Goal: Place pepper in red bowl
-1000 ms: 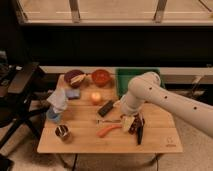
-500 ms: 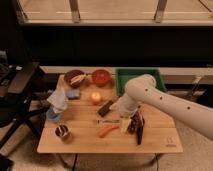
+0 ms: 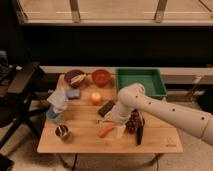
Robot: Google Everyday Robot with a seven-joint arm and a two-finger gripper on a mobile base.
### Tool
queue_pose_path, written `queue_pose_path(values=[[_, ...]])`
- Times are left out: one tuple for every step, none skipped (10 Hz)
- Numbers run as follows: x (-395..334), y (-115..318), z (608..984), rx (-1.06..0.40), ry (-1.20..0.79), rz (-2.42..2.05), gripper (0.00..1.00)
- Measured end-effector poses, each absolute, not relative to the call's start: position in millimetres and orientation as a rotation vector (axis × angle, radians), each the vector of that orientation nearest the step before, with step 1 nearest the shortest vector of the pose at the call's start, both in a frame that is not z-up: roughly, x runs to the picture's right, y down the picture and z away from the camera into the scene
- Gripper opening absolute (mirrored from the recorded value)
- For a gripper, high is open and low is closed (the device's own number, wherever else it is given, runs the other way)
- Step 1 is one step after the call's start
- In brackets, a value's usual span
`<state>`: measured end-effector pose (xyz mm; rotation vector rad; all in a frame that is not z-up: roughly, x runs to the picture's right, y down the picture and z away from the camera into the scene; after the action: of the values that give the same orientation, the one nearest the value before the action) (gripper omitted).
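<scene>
The pepper (image 3: pixel 105 131), slim and orange-red, lies on the wooden table (image 3: pixel 160 142) near the front middle. My gripper (image 3: pixel 112 120) hangs at the end of the white arm (image 3: pixel 150 106), just above and to the right of the pepper's upper end, close to it. I cannot tell whether it touches the pepper. The red bowl (image 3: pixel 101 77) stands at the back of the table, left of the green bin and well behind the gripper.
A dark maroon bowl (image 3: pixel 75 78) with yellowish contents sits left of the red bowl. A green bin (image 3: pixel 140 82) stands at back right. A round yellow-orange fruit (image 3: pixel 95 97), a dark block (image 3: pixel 106 108), a grape bunch (image 3: pixel 134 122), a blue sponge (image 3: pixel 73 93), a bottle (image 3: pixel 56 103) and a small cup (image 3: pixel 62 132) are spread around.
The arm has swung left and lowered, bringing the gripper from beside the grapes to the pepper's upper end. The pepper lies about where it was.
</scene>
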<state>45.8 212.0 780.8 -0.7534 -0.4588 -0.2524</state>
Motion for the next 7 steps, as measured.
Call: queue_pose_path(values=[[45, 222, 788, -0.785, -0.453, -0.249, 0.80], [46, 231, 794, -0.807, -0.447, -0.240, 0.80], [48, 235, 797, -0.822, -0.441, -0.228, 0.80], [49, 239, 797, -0.835, -0.437, -0.215, 0.80], [51, 244, 797, -0.847, -0.436, -0.205, 0.78], [51, 247, 797, -0.856, -0.436, -0.201, 0.72], [51, 251, 796, -0.863, -0.438, -0.200, 0.60]])
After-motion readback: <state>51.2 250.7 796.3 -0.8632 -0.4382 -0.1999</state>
